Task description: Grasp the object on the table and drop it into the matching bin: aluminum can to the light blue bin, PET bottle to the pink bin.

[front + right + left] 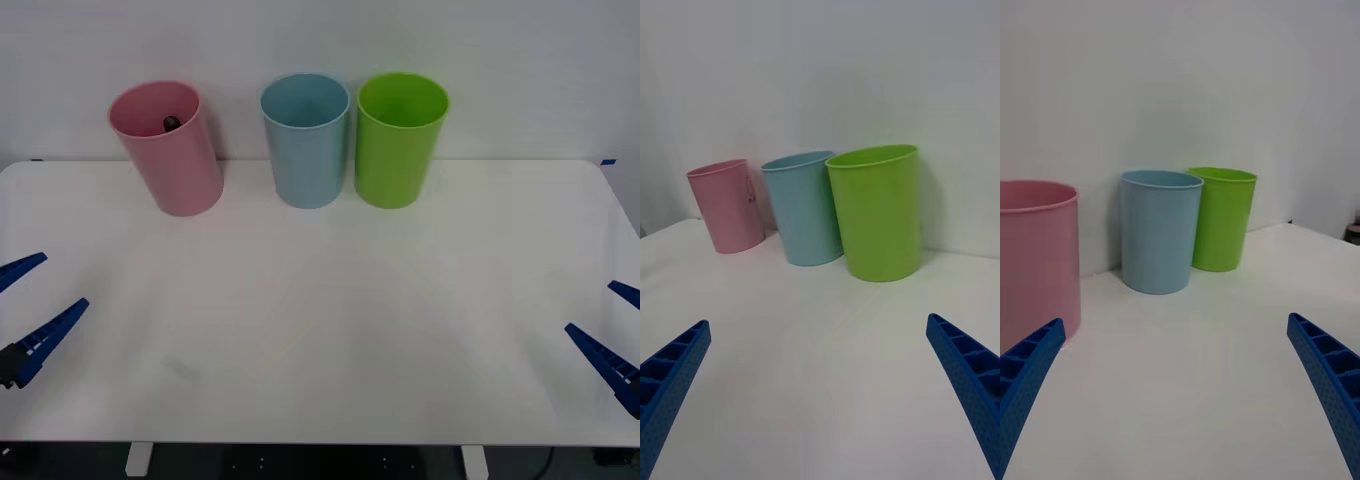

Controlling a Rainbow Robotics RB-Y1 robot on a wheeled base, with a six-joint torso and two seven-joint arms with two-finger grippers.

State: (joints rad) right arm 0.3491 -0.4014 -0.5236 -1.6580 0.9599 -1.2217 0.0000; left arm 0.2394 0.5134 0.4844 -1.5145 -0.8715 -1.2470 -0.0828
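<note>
The pink bin (172, 155) stands at the back left of the white table (320, 330), leaning slightly. Inside it, just behind the near rim, a small dark piece of the PET bottle (171, 123) shows; the rest is hidden by the wall. The light blue bin (305, 140) stands upright to the right of the pink one. My left gripper (32, 303) is open at the table's left edge, holding nothing. My right gripper (612, 328) is open at the right edge. Both wrist views face the bins: pink bin (726, 206), light blue bin (803, 206), pink bin (1034, 255), light blue bin (1159, 229).
A bright green bin (400, 138) stands upright right beside the light blue one, also seen as the green bin (876, 210) and the green bin (1221, 217). A white wall rises just behind the bins. Bare tabletop stretches between the grippers and the bins.
</note>
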